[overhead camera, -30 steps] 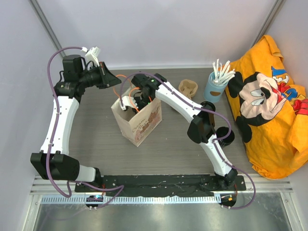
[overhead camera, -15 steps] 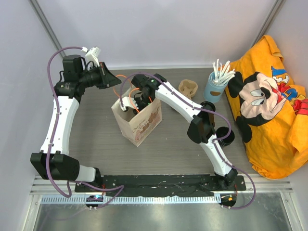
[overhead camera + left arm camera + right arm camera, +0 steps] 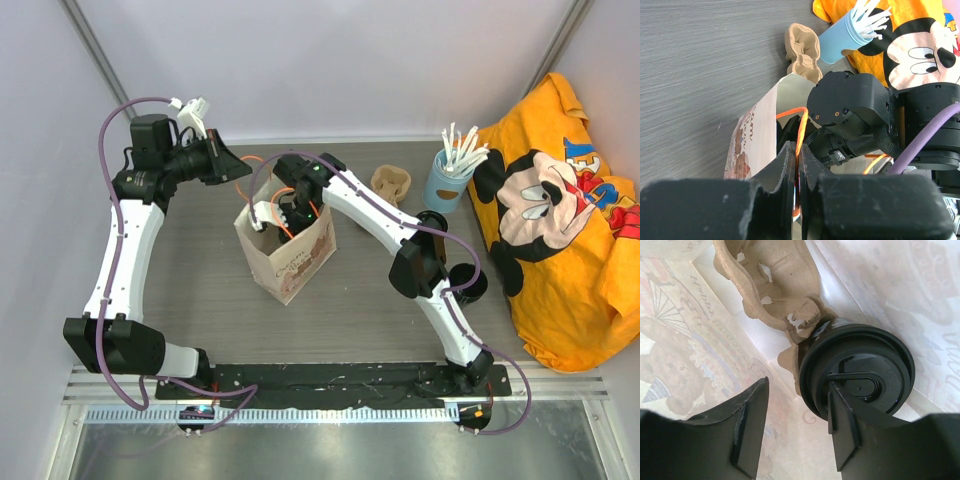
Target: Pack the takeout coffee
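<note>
While the left gripper (image 3: 796, 160) hangs above the paper bag (image 3: 290, 262), its 2 fingers are clenched on the bag's orange handle (image 3: 801, 127), and the cord curves in a loop from the bag's rim into the pinch. The right gripper (image 3: 795, 395) is reaching down inside the bag with its jaws spread and nothing between them.

The takeout coffee (image 3: 865, 365) stands upright at the bottom of the bag, black lid facing up. It touches the end of the cardboard carrier (image 3: 775, 275) that lies in there with it, and torn cardboard curls around the lid's edge. I cannot tell whether it is fully seated in a well. From the wrist camera, 1 open finger crosses in front of the lid's edge; whether it touches is unclear.

Outside, everything sits to the right of the bag on the grey table (image 3: 200, 290). A spare carrier (image 3: 391, 183) lies nearest, then a blue cup (image 3: 445, 188) full of white sticks. A nearer black cup (image 3: 433, 221) and a farther black cup (image 3: 472, 285) stand to the right of the right arm. Well beyond the bag's right side, an orange cartoon-mouse cloth (image 3: 570, 290) is heaped.
</note>
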Motion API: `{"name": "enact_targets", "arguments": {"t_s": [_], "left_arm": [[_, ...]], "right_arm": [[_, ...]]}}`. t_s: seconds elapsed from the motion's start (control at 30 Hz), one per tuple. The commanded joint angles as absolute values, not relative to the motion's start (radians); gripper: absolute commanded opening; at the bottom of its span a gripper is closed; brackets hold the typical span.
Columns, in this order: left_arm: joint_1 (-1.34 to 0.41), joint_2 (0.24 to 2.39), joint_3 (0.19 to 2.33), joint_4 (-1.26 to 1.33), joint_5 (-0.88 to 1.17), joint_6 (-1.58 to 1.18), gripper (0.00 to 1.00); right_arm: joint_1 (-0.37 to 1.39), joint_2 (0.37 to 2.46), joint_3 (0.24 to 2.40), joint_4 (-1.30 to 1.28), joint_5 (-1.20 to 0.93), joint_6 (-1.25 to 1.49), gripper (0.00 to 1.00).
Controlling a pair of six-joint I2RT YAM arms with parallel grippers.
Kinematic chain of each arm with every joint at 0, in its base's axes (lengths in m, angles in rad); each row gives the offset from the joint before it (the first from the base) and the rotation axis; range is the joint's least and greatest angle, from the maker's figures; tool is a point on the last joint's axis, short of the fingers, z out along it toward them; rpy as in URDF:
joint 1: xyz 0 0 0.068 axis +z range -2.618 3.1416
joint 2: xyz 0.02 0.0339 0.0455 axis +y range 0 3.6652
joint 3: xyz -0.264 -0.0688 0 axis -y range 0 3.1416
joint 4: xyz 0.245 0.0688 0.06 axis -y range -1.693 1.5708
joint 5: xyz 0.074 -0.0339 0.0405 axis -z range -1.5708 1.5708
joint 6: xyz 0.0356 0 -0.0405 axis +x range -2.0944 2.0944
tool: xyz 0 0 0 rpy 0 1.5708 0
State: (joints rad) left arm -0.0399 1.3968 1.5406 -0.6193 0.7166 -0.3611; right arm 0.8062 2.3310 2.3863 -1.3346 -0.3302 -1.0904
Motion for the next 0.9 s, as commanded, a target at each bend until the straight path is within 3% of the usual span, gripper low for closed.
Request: {"name": "enact_targets", "arguments": {"t_s": [0.0,0.87], "left_arm": [[-0.038,1.387,1.580,-0.614,0.718,-0.354,0.09],[-0.038,1.388,1.582,-0.614,0.722,-0.357,0.12]], "right_arm": [[0.810,2.296,2.401,-1.367,-0.314,-1.085,0.57],[0.810,2.267,2.437,-1.350,-0.314,-1.072,0.81]]}}
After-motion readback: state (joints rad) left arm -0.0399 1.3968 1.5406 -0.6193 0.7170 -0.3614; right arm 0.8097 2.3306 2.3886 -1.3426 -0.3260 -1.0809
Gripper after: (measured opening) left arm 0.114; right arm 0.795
